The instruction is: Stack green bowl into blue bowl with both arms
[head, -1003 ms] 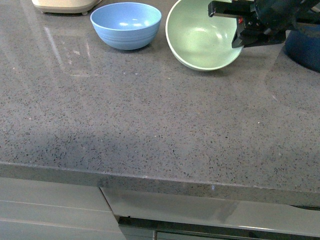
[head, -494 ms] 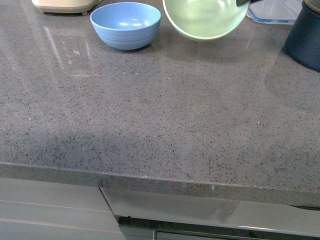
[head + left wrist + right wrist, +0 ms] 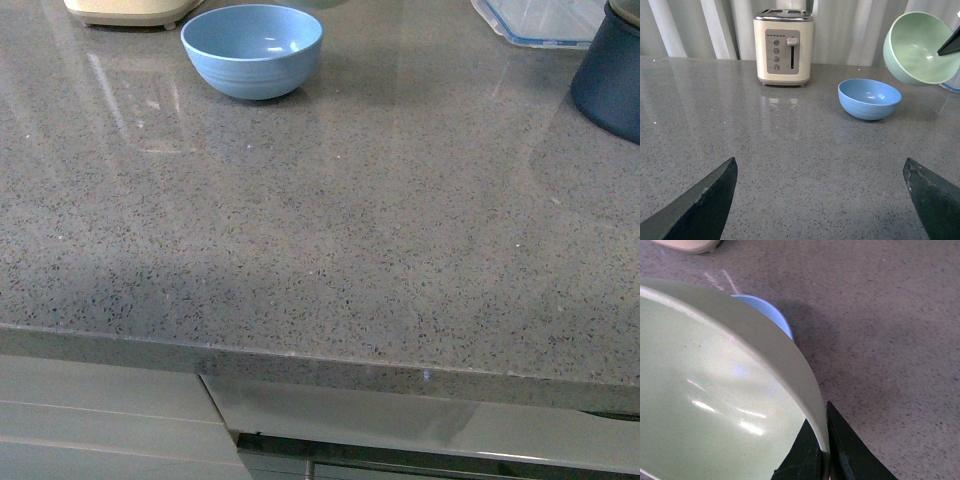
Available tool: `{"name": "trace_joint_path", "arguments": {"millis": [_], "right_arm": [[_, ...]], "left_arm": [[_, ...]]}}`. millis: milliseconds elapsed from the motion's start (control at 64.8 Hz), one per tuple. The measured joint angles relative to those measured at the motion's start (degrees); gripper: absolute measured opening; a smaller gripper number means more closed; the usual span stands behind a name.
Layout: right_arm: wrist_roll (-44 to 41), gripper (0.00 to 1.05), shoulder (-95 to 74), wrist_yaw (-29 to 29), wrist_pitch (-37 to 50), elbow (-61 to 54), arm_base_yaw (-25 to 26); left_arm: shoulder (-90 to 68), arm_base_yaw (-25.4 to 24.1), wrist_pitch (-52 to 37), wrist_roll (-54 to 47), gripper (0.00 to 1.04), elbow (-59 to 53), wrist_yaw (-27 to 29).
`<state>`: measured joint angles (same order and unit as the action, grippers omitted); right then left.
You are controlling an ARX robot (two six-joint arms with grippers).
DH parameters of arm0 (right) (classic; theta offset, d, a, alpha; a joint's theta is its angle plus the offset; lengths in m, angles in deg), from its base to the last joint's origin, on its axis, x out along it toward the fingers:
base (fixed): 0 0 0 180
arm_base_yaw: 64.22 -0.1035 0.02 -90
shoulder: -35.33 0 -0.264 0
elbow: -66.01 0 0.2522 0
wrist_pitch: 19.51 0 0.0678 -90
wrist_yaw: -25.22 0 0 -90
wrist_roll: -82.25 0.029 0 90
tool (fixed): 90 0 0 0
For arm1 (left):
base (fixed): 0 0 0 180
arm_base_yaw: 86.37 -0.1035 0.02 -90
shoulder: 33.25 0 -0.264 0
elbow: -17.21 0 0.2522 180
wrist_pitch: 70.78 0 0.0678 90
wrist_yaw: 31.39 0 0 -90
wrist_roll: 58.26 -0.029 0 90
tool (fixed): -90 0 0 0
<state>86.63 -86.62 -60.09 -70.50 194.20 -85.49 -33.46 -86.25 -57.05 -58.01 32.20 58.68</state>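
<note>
The blue bowl (image 3: 252, 50) stands upright on the grey counter at the back left; it also shows as the blue bowl (image 3: 869, 98) in the left wrist view and partly behind the green rim as the blue bowl (image 3: 771, 314). The green bowl (image 3: 917, 47) hangs tilted in the air, above and to the right of the blue one. My right gripper (image 3: 823, 452) is shut on the green bowl (image 3: 715, 390) at its rim. My left gripper (image 3: 822, 192) is open over bare counter, well short of both bowls. Neither arm shows in the front view, and only a sliver of the green bowl does, at the top edge.
A cream toaster (image 3: 783, 47) stands behind the blue bowl, to its left. A dark navy pot (image 3: 610, 75) and a clear lidded container (image 3: 535, 22) sit at the back right. The counter's front edge (image 3: 320, 355) runs across, with drawers below.
The green bowl has risen off the counter in the right gripper and almost left the top of the front view. The blue bowl has not moved.
</note>
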Motion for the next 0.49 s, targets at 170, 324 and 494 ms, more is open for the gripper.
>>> {"name": "trace_joint_path", "arguments": {"millis": [170,324,494], "right_arm": [[-1.0,0.01,-5.1,0.2,-3.7,8.5,-2.3],[-1.7,0.01,-9.4,0.4,-5.5,14.2,-3.5],[-2.7,0.01,-13.2,0.8,-6.9,19.0,-4.0]], "left_arm": [[0.0,0.0,0.0,0.0,0.98,0.0,0.0],[0.0,0.0,0.0,0.0,0.98,0.0,0.0],[0.0,0.0,0.0,0.0,0.98,0.0,0.0]]}}
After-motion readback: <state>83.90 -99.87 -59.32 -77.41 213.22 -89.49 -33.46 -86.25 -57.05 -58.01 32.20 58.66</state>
